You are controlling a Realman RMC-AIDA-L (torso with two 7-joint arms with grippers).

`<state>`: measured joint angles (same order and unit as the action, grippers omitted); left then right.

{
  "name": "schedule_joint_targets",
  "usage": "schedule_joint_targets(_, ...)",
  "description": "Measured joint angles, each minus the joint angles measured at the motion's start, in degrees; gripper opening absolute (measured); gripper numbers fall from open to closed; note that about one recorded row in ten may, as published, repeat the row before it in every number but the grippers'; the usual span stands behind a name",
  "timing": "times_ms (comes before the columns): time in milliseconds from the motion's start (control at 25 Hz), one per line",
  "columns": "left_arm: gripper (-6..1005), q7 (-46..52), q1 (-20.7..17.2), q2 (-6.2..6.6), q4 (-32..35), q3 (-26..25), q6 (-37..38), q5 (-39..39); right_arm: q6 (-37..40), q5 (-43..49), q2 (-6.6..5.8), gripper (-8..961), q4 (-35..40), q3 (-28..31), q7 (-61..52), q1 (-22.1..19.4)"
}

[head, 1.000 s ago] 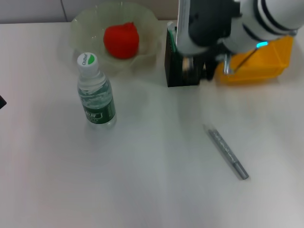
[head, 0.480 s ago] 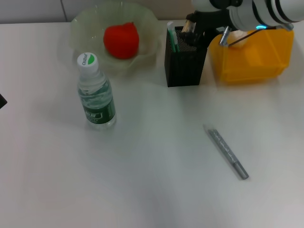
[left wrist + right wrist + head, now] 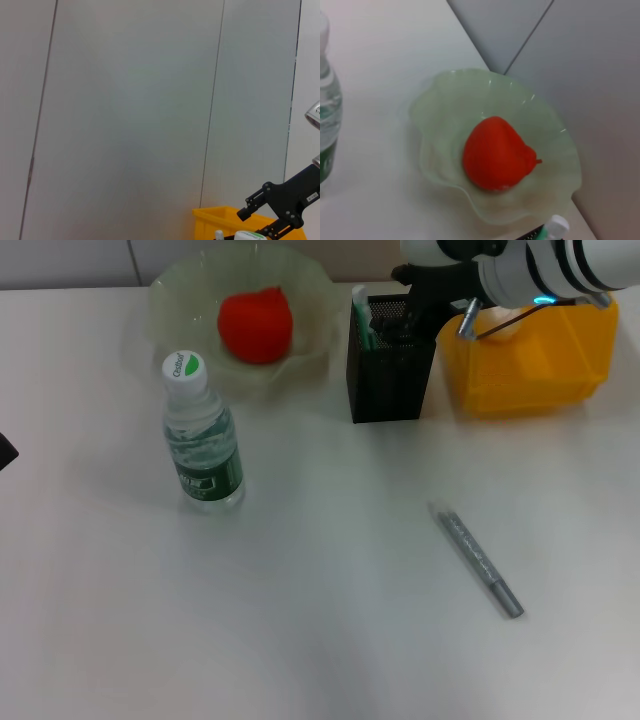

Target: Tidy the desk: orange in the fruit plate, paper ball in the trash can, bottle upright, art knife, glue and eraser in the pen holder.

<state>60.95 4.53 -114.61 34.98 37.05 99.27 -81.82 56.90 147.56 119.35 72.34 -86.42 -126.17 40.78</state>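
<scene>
Right arm has moved to the black mesh pen holder [image 3: 391, 360] over the last second, and the holder's opening is still partly blocked. From the head view the right pincer [image 3: 432, 285] hangs just above the holder's far rim, by the yellow plastic trash bin [image 3: 530, 360]. Can't tell just how far apart its fingers are, but they look empty.

Same view: the red-orange fruit [image 3: 256, 325] sits in the pale green wavy glass plate [image 3: 310, 300], the clear water bottle with the green label [image 3: 203, 440] stands upright on the white bench [image 3: 320, 640], and the slim grey metal art knife [image 3: 478, 560] lies flat out in the open, well apart from everything. A white-and-green glue stick [image 3: 360, 318] pokes out of the holder. That knife looks like what's left. I'd guess it's light, stiff and a bit slippery, so pinch it across the middle of the barrel.

Left wrist view is mostly grey wall, with the bin and the right pincer showing low down. The left pincer itself isn't visible anywhere.

Right wrist view shows the fruit in the plate, the bottle's edge, and the glue cap.
</scene>
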Motion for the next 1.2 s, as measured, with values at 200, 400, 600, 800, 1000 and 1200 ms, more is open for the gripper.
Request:
schedule_joint_targets(200,813,-0.02,-0.43,0.20,0.00,-0.11,0.36,0.00,4.39,0.05,-0.01,639,3.63,0.42,-3.09,-0.39)
schedule_joint_targets(400,813,-0.22,-0.83,0.58,0.41,0.10,0.86,0.00,18.87,2.31,-0.07,705,13.29,0.89,-14.83,-0.33)
schedule_joint_targets(600,813,-1.65,-0.80,1.14,0.61,0.25,1.86,0.00,33.76,8.03,-0.07,706,21.31,0.81,-28.50,0.91)
schedule_joint_targets(800,813,-2.40,-0.41,2.30,1.13,0.24,3.68,0.00,44.34,8.75,-0.04,706,19.74,0.79,-37.12,2.91)
schedule_joint_targets(1000,813,-2.54,-0.07,2.91,2.14,0.01,4.08,-1.72,46.56,7.49,0.27,707,13.07,-0.46,-40.36,2.50)
schedule_joint_targets(1200,813,-3.10,0.08,2.92,2.47,-0.21,4.09,-2.97,44.08,5.90,0.32,706,4.53,-0.51,-40.89,2.46)
